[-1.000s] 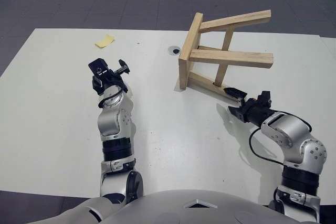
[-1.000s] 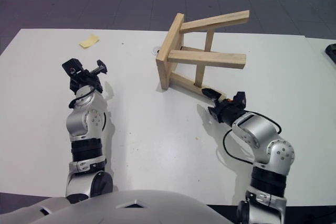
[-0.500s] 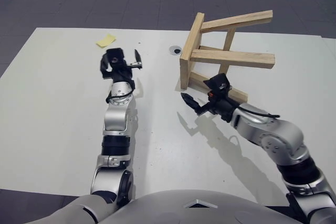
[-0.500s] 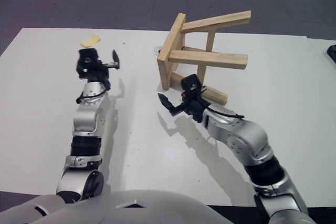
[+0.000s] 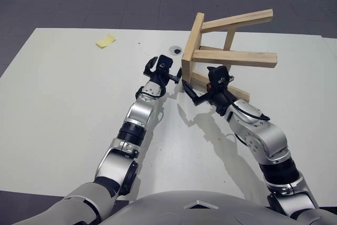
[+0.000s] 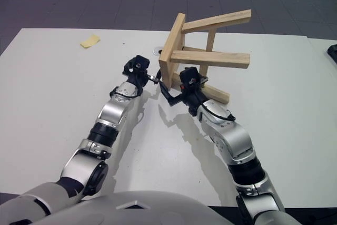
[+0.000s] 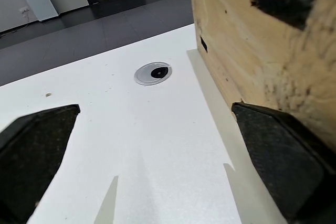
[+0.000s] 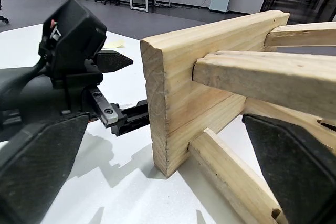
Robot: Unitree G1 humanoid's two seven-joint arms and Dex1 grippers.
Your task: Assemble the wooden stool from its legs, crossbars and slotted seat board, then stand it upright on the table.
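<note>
1. The stool (image 5: 226, 56) lies on its side on the bench (image 5: 63, 104). It sits just ahead of both pairs of jaws, with its legs pointing away to the right jaws' side.
2. The seat board (image 8: 173, 103) stands on edge between the two pairs of jaws, which face each other across its lower end.
3. The left jaws are spread wide and pinch nothing. They sit low at the board's flat outer face, where a dark slot (image 7: 283, 1) shows. One finger (image 7: 283, 161) is right at the wood, though I cannot tell if it touches.
4. The right jaws are also spread and hold nothing. The board's bottom corner and the root of the lowest leg (image 5: 239, 94) lie in the gap between them.
5. A round grommet (image 7: 153, 73) is set in the bench just beyond the left jaws.
6. A yellow note (image 5: 105, 40) lies well apart from the left jaws, on the side away from the stool.
</note>
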